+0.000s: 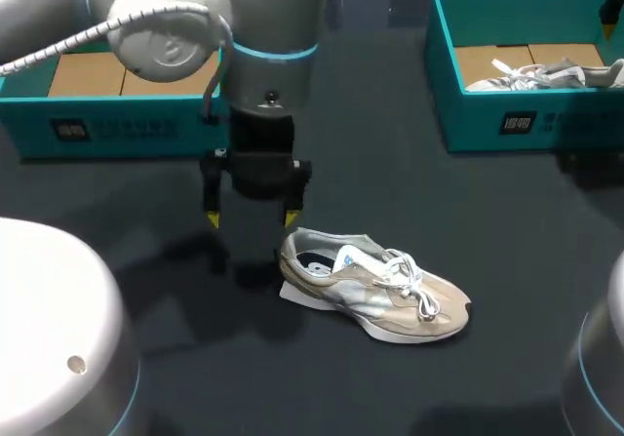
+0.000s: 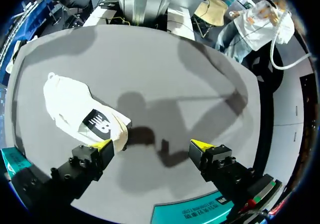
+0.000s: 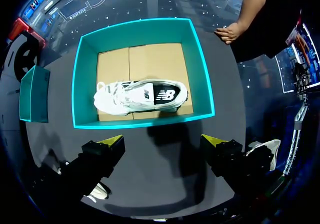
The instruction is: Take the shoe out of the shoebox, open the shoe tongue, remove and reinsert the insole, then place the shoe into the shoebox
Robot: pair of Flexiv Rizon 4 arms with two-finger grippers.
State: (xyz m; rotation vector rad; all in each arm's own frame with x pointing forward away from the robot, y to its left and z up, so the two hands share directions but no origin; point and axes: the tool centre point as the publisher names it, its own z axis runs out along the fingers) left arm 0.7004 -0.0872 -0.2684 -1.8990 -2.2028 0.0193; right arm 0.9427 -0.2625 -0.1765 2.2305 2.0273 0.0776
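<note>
A beige and silver shoe (image 1: 375,285) with white laces lies on its sole on the dark table, toe pointing right. My left gripper (image 1: 251,219) hangs open just left of its heel and holds nothing. In the left wrist view the shoe (image 2: 82,114) lies beside one yellow-tipped finger (image 2: 102,145) of the open left gripper (image 2: 151,145). A teal shoebox (image 1: 507,114) at the back right holds a second, white shoe (image 1: 546,73). My right gripper (image 3: 162,140) hovers open above that shoebox (image 3: 85,73) and its white shoe (image 3: 142,94).
Another teal box (image 1: 97,124) with a cardboard floor stands at the back left, behind my left arm. A person's hand (image 3: 229,32) rests at the table's edge beyond the right shoebox. White robot bases (image 1: 49,329) fill the near corners.
</note>
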